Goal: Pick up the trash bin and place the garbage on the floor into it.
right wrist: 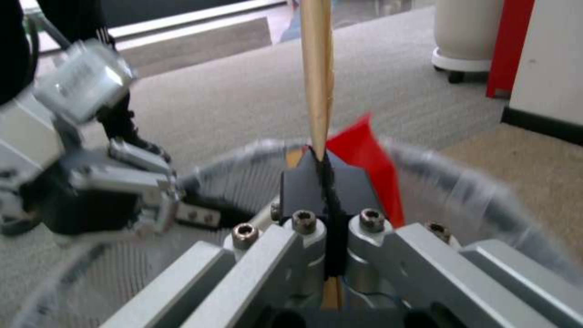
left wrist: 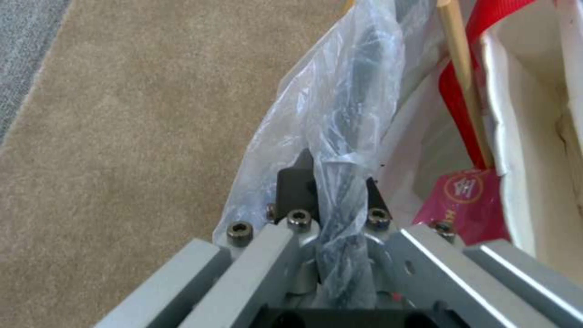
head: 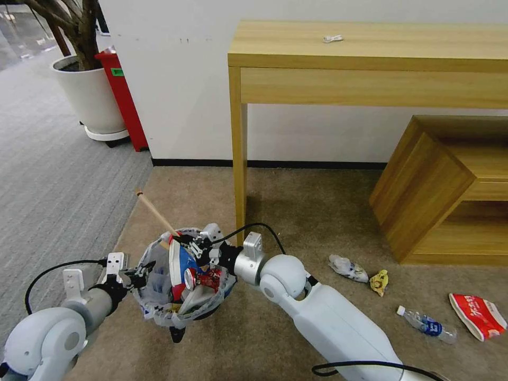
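My left gripper (head: 142,279) is shut on the rim of the trash bin (head: 159,309), a small black bin with a crinkled plastic liner, held off the floor (head: 296,211). In the left wrist view the jaws (left wrist: 334,175) pinch the bagged rim (left wrist: 340,114). My right gripper (head: 182,242) is over the bin, shut on a wooden stick (head: 153,210) that slants up and away; the right wrist view shows this grip (right wrist: 325,161) on the stick (right wrist: 317,68). A crushed red can (head: 205,278) and a blue-white cup (head: 181,262) lie inside. A clear bottle (head: 426,324) and a red-white carton (head: 479,316) lie on the carpet.
A crumpled white wrapper (head: 347,268) and a yellow wrapper (head: 379,281) lie near the low wooden shelf (head: 423,190). A wooden table's leg (head: 239,174) stands just behind the bin. A tall red bin (head: 124,100) and a plant pot (head: 92,98) stand at the back left.
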Tool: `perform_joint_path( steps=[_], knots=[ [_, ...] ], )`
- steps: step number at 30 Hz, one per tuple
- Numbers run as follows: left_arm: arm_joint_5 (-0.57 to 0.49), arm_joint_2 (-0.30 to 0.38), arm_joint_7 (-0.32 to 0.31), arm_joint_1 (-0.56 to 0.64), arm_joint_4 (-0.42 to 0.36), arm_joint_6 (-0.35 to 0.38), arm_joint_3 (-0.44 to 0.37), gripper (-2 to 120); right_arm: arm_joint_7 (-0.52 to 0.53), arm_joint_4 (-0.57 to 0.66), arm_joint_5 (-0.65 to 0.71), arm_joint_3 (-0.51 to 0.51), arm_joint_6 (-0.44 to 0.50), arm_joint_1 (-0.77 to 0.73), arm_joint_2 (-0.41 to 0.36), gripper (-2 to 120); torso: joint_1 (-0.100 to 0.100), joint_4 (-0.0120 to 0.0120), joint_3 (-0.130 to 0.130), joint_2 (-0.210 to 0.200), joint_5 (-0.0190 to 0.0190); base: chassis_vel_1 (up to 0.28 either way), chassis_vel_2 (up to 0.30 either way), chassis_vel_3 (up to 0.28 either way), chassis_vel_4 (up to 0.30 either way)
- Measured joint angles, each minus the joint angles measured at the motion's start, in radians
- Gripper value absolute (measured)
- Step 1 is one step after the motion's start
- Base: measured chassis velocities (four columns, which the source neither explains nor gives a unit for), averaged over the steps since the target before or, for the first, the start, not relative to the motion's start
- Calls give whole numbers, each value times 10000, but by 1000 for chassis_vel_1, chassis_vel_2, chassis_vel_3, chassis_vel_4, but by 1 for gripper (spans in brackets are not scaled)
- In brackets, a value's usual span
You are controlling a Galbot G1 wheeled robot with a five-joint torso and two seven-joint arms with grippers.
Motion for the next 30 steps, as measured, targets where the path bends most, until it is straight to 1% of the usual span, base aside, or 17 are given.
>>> perform_joint_path(
  steps=[8, 11, 12, 14, 15, 16, 18, 19, 20, 22, 23, 25, 26, 27, 30],
  knots=[
    [-204, -3, -28, 60, -66, 0, -108, 0, 28, -170, -287, -165, 134, -204, 5, 0, 0, 0, 0, 0, 1, 0, 0, 0, 0],
    [-215, -3, -25, 55, -28, 0, -139, 0, 94, -206, -388, -178, 156, -304, -11, 13, -1, 0, 0, 0, 1, 0, 0, 0, 0],
    [-215, -3, -25, 55, -28, 0, -139, 0, 94, -206, -388, -178, 156, -304, -11, 13, -1, 0, 0, 0, 1, 0, 0, 0, 0],
    [-215, 1, -21, 40, 0, 0, -147, 0, 155, -179, -412, -183, 156, -354, -37, 22, 0, -1, 0, 0, 0, 0, 0, 0, 0],
    [-215, 1, -21, 40, 0, 0, -147, 0, 155, -179, -412, -183, 156, -354, -37, 22, 0, -1, 0, 0, 0, 0, 0, 0, 0],
    [-214, 17, -11, 39, 30, 0, -172, 0, 226, -77, -411, -183, 155, -384, -73, 29, 0, -1, 0, 0, 1, 0, 0, 0, 0],
    [-210, 39, 14, 42, 98, 0, -222, 0, 344, 157, -354, -149, 128, -422, -151, 37, 0, 0, 0, 0, 1, 0, 0, 0, 0],
    [-210, 39, 14, 42, 98, 0, -222, 0, 344, 157, -354, -149, 128, -422, -151, 37, 0, 0, 0, 0, 1, 0, 0, 0, 0],
    [-203, 40, 25, 41, 154, 0, -257, 0, 386, 263, -323, -119, 108, -449, -207, 44, -1, 0, 0, 0, 1, 0, 0, 0, 0],
    [-183, 40, 41, 42, 236, 0, -320, 0, 425, 390, -306, -60, 81, -540, -304, 52, 0, 0, 0, 0, 1, 0, 0, 0, 0],
    [-183, 40, 41, 42, 236, 0, -320, 0, 425, 390, -306, -60, 81, -540, -304, 52, 0, 0, 0, 0, 1, 0, 0, 0, 0],
    [-180, 53, 69, 43, 265, 0, -348, 0, 461, 471, -310, -1, 80, -662, -338, 61, 0, -1, 0, 0, 1, 0, 0, 0, 0],
    [-174, 65, 89, 44, 278, 0, -368, 0, 503, 539, -316, 39, 80, -744, -348, 68, 0, -1, 0, 0, 0, 0, 0, 0, 0],
    [-174, 65, 89, 44, 278, 0, -368, 0, 503, 539, -316, 39, 80, -744, -348, 68, 0, -1, 0, 0, 0, 0, 0, 0, 0],
    [-117, 82, 120, 60, 352, 0, -443, 0, 663, 809, -305, 175, 80, -899, -366, 83, 0, -1, 0, 0, 1, 0, 0, 0, 0]
  ],
)
